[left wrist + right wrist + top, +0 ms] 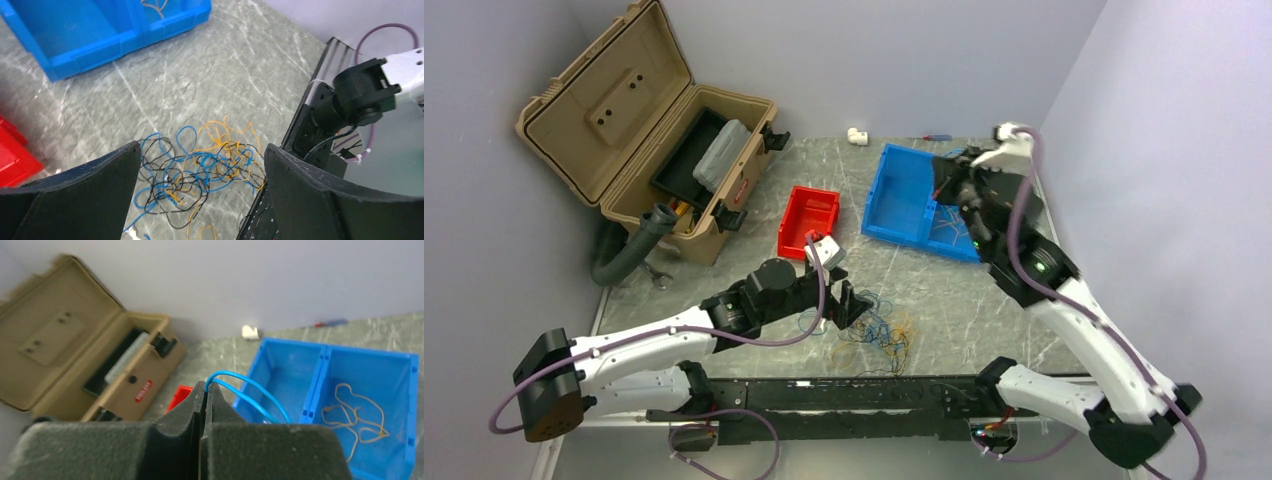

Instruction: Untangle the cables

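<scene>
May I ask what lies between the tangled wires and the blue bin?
Only bare grey marbled tabletop separates the tangled thin wires from the blue plastic bin: left wrist view.

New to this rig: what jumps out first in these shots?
A knot of blue, orange and black cables lies on the table near its front edge, framed by the wide-open left tool. The right tool is shut on a blue cable over the blue bin, where a tan cable lies in one compartment. An open tan toolbox sits at the far left.
</scene>
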Controlling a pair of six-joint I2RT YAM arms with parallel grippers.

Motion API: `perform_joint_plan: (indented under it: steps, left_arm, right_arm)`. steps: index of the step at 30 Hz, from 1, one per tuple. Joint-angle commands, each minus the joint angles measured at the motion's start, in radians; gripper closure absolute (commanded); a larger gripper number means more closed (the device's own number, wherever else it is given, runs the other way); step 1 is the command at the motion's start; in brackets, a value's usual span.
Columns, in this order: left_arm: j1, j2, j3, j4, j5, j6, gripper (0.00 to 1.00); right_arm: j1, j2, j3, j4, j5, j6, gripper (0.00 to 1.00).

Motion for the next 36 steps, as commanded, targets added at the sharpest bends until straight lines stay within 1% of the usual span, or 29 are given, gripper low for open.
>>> perform_joint_plan:
  steps: [1, 3, 6, 9, 12, 14, 16, 19, 22, 25, 30, 33, 36]
  left_arm:
    - [-0.005, -0.055, 0.018, -0.089, -0.099, -0.033, 0.04]
    - [-0.005, -0.09, 0.005, -0.13, -0.153, -0.046, 0.03]
    - [-0.003, -0.163, -0.03, -0.172, -0.207, -0.064, 0.01]
    - [-0.003, -0.216, -0.05, -0.217, -0.242, -0.081, 0.01]
    - [-0.003, -0.251, -0.051, -0.311, -0.29, -0.108, 0.01]
    - [-0.001, -0.271, -0.047, -0.381, -0.345, -0.156, 0.01]
    - [0.025, -0.297, -0.033, -0.466, -0.379, -0.249, 0.01]
    - [0.107, -0.334, -0.018, -0.528, -0.294, -0.306, 0.01]
    - [0.218, -0.343, 0.022, -0.594, -0.205, -0.313, 0.01]
    - [0.34, -0.333, 0.05, -0.632, -0.126, -0.292, 0.01]
    - [0.482, -0.326, 0.06, -0.65, -0.059, -0.268, 0.01]
    - [0.534, -0.341, 0.048, -0.64, -0.034, -0.27, 0.01]
    - [0.564, -0.366, 0.032, -0.628, -0.016, -0.264, 0.0]
  right_arm:
    - [-0.062, 0.147, -0.006, -0.054, 0.019, 0.075, 1.0]
    - [-0.104, 0.205, 0.011, -0.076, -0.03, 0.119, 1.0]
    - [-0.159, 0.271, 0.013, -0.049, -0.111, 0.159, 1.0]
    - [-0.21, 0.345, 0.033, -0.039, -0.159, 0.2, 1.0]
    - [-0.231, 0.413, 0.073, -0.044, -0.192, 0.223, 1.0]
    - [-0.231, 0.455, 0.088, -0.036, -0.223, 0.226, 1.0]
    - [-0.23, 0.494, 0.113, -0.039, -0.258, 0.242, 1.0]
    - [-0.221, 0.552, 0.153, -0.031, -0.368, 0.229, 1.0]
    - [-0.174, 0.627, 0.205, -0.036, -0.427, 0.234, 1.0]
    - [-0.096, 0.677, 0.259, -0.028, -0.423, 0.227, 1.0]
    - [-0.011, 0.738, 0.349, -0.015, -0.416, 0.223, 1.0]
    - [0.015, 0.765, 0.393, -0.01, -0.42, 0.223, 1.0]
    - [0.03, 0.791, 0.422, 0.01, -0.451, 0.221, 1.0]
